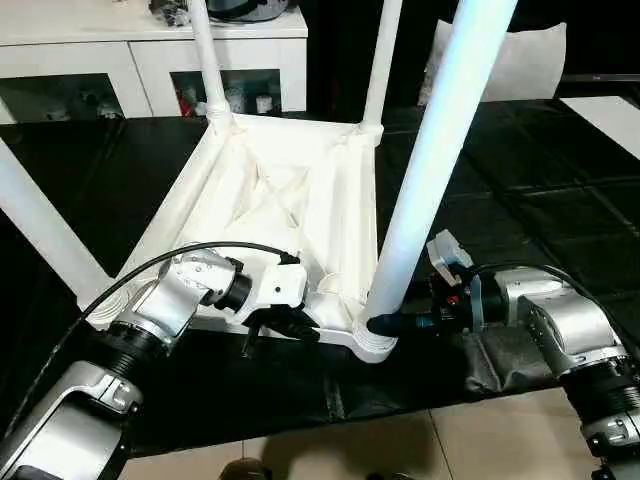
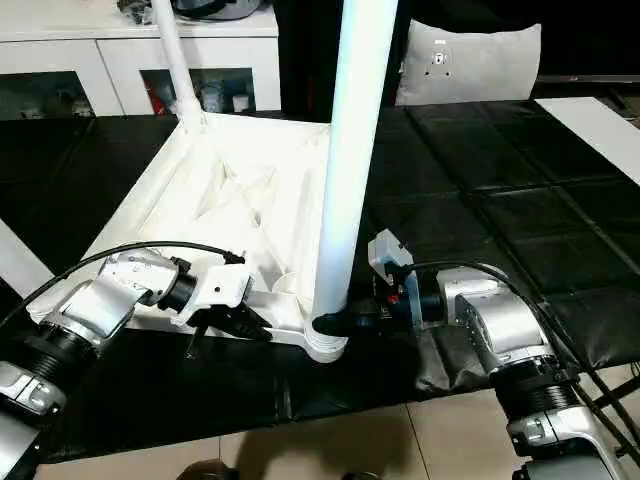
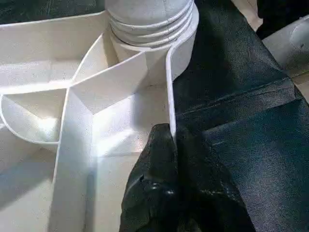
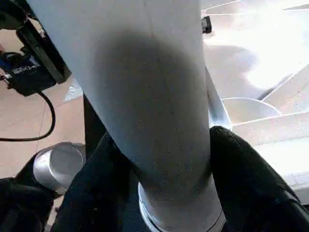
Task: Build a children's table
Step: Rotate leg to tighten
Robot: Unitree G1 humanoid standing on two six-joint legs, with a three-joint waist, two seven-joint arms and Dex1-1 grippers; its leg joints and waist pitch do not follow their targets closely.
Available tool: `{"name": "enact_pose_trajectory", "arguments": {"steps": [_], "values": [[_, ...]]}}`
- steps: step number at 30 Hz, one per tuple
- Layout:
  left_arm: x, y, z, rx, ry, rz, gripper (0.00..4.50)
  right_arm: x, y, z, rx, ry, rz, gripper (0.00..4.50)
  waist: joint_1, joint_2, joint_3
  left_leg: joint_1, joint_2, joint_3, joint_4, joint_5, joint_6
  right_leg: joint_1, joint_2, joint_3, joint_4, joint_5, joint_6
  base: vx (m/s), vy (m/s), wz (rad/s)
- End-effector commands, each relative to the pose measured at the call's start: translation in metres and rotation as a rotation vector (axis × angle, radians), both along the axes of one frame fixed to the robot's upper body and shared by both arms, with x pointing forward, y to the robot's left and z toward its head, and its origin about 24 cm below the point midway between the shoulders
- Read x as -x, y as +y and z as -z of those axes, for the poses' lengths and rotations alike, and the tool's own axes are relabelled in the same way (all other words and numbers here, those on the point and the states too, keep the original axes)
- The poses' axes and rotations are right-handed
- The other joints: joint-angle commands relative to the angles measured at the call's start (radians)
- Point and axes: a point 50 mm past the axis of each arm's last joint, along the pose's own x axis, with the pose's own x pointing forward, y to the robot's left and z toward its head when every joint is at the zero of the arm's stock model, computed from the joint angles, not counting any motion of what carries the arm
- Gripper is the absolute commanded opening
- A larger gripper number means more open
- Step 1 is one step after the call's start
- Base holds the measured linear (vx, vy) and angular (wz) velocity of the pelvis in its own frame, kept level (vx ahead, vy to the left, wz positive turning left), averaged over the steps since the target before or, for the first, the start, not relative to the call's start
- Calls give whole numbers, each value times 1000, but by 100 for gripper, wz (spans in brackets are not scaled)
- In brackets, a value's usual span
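Across the middle of the frame, on a black-covered work table, the small all-white plastic children's table lies upside down, its ribbed underside facing up and its long round tapered legs rising from the rounded corner sockets. One leg stands tall in the near corner socket, just right of centre; two more rise at the far corners near the top of the frame, and a fourth slants off at the left edge.

From the lower left the silver left forearm reaches in towards the centre, wrist bent so that the left gripper points along the table's near rim. Its black fingers are closed together, pinching the thin upright edge wall of the table — the wrist view shows the wall between them, just short of the socket.

From the lower right the right forearm comes in nearly level, hand turned sideways. The right gripper sits at the foot of the near leg, a finger on either side of it just above the socket — whether they press on the leg I cannot tell.

A white cabinet stands at upper left, a pale cushion at upper right.
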Motion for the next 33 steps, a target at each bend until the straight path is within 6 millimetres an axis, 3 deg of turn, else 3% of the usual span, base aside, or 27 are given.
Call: {"name": "enact_pose_trajectory", "arguments": {"steps": [1,3,7,8,10,11,12,14,16,17,19,20,22,23,24,25,27,30,33], "values": [[-2,-10,-8,37,-11,17,0,4,5,-4,-67,26,-5,215,-6,-3,-78,6,30,0,-68,-156,40,71,-58,41,-70,-301,-169,0,0,0],[-3,-11,-9,67,13,-38,0,2,7,-3,-74,29,46,209,-6,-4,-77,6,31,0,-68,-153,36,70,-59,42,-69,-300,-170,0,0,0],[-6,-16,-9,119,35,-152,0,-12,12,5,-22,-13,244,207,-17,-6,-73,6,25,-1,-71,-192,18,65,-60,40,-79,-395,-141,0,0,0],[-9,-20,-9,146,42,-214,0,-22,15,8,-7,-25,373,206,-24,-8,-69,3,21,-4,-73,-205,6,67,-60,35,-85,-455,-121,0,0,0],[-10,-24,-9,160,41,-252,0,-28,17,10,4,-21,451,206,-36,-11,-68,0,15,-7,-73,-212,-3,70,-60,29,-95,-521,-89,0,0,0],[-13,-29,-9,172,33,-295,0,-34,20,12,37,-23,538,204,-56,-14,-67,-6,11,-10,-72,-206,-9,71,-59,25,-100,-568,-58,0,0,0],[-13,-30,-9,174,31,-304,0,-35,20,13,45,-24,557,204,-62,-12,-67,-6,11,-10,-72,-206,-10,71,-58,24,-101,-574,-53,0,0,0],[-20,-46,-9,199,12,-399,0,-47,28,20,126,0,752,204,-88,-12,-69,-7,7,-11,-70,-202,-10,68,-53,21,-104,-566,-49,0,0,0],[-25,-59,-11,219,-10,-467,0,-52,37,19,119,-70,816,204,-97,-12,-69,-7,4,-9,-66,-207,-6,66,-53,20,-109,-575,-44,0,0,0],[-26,-62,-11,223,-21,-482,0,-53,39,19,116,-90,832,204,-98,-8,-72,-2,2,-8,-62,-205,12,63,-55,20,-115,-569,-45,0,0,0],[-28,-64,-12,224,-34,-512,0,-55,41,20,105,-94,865,204,-98,-10,-75,-5,6,-7,-65,-189,32,66,-52,24,-108,-505,-64,0,0,0],[-29,-65,-12,222,-38,-516,0,-55,41,20,96,-90,869,235,-97,-9,-75,-3,8,-6,-66,-188,36,63,-51,25,-106,-484,-74,0,0,0],[-31,-67,-13,213,-71,-532,0,-54,44,20,55,-71,876,265,-93,-8,-77,-3,11,-4,-67,-170,53,67,-48,28,-96,-401,-109,0,0,0],[-31,-67,-13,212,-73,-533,0,-54,44,20,52,-70,876,265,-89,-2,-79,0,14,-4,-67,-158,54,67,-51,31,-91,-363,-129,0,0,0],[-31,-67,-13,210,-78,-535,0,-54,44,20,45,-68,875,265,-87,-2,-81,2,15,-2,-66,-149,57,66,-51,33,-89,-334,-143,0,0,0],[-32,-65,-12,202,-87,-534,0,-53,43,18,26,-64,858,282,-79,-3,-84,1,17,-2,-64,-125,61,71,-50,35,-78,-257,-171,0,0,0],[-32,-61,-11,184,-102,-536,0,-51,39,16,11,-71,845,307,-73,0,-82,-1,18,-2,-66,-116,70,74,-51,35,-71,-206,-193,0,0,0],[-31,-53,-10,165,-116,-511,0,-48,27,11,-20,-106,795,314,-70,-3,-81,-2,17,0,-65,-128,77,79,-53,36,-73,-207,-191,0,0,0],[-28,-46,-8,150,-116,-451,0,-43,17,5,-46,-145,719,351,-64,-2,-78,0,19,-2,-67,-152,72,76,-54,35,-79,-264,-177,0,0,0]]}}
